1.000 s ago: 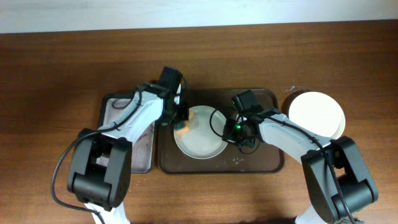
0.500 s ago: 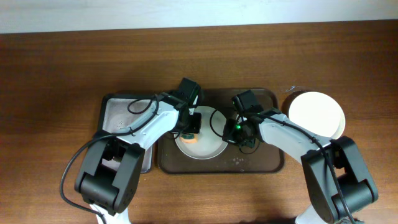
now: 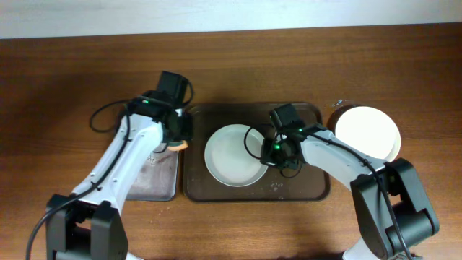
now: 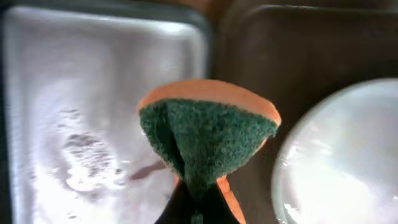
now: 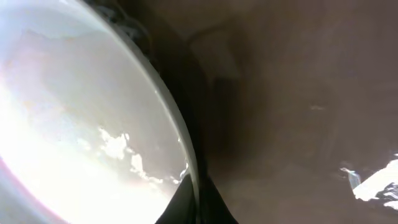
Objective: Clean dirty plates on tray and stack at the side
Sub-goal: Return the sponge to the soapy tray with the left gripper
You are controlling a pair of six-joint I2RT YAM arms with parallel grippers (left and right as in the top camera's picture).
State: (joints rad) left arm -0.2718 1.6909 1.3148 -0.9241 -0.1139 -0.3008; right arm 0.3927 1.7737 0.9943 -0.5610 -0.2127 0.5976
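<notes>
Orange-green sponge pinched in left gripper; right gripper clamped on plate.
Left gripper holds the sponge over the seam between grey tray and brown tray, toward their far edges. One plate lies in the brown tray's left half, with the right gripper closed on its right rim. A stack of plates sits on the table, just beside the brown tray's far right corner.
</notes>
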